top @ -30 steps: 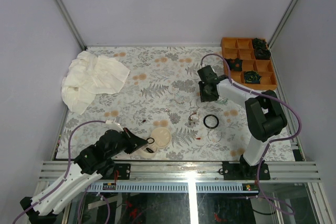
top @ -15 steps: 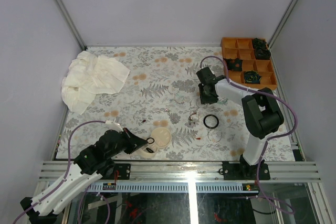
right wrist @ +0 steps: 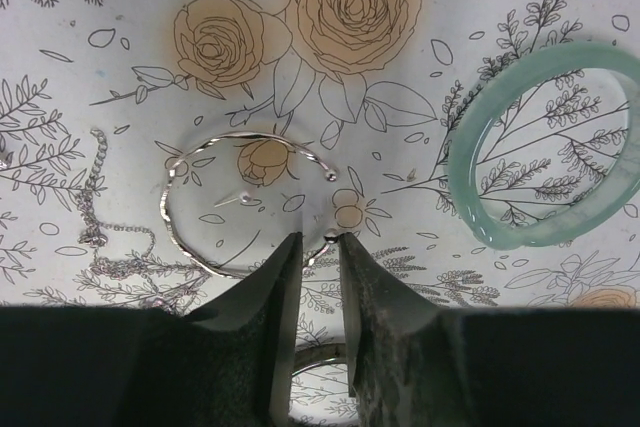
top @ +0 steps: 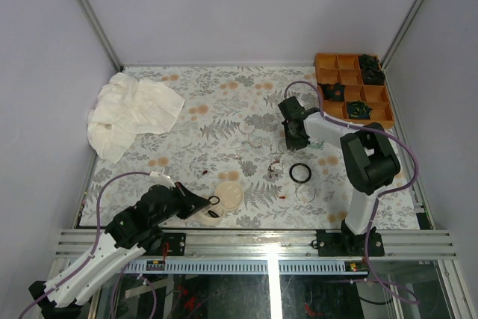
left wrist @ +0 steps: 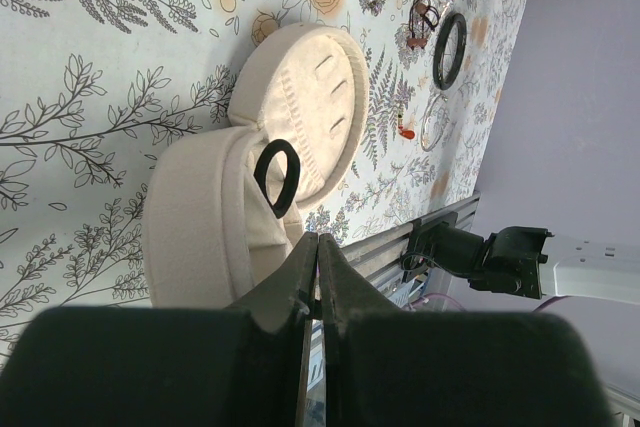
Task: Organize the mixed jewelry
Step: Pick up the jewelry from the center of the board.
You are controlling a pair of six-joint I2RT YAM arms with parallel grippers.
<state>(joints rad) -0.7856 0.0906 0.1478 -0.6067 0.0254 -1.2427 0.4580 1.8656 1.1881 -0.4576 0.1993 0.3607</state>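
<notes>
Overhead view of a floral-print tabletop (top: 224,102) with loose jewelry scattered across its middle and right; a large black ring (top: 299,172) lies flat, a clear thin hoop (top: 305,193) just nearer the arms, a tangle of small pieces (top: 275,166) beside the ring, and a tiny reddish bit (top: 282,198) close by. A crumpled white cloth (top: 131,113) sits far left; an orange divided tray (top: 323,72) fills the far right corner, dark items in some compartments.

The right gripper (right wrist: 313,242) is down at the tabletop, its fingers a narrow gap apart; one end of a thin silver open bangle (right wrist: 250,134) lies in that gap; whether a finger touches it is unclear. A pale green bangle (right wrist: 459,162) lies to the right, apart from it; a fine chain (right wrist: 95,209) lies to the left.

The left gripper (left wrist: 318,239) is pressed together, holding nothing, beside a cream dish (left wrist: 300,112); a small black ring (left wrist: 277,177) rests on the dish.
</notes>
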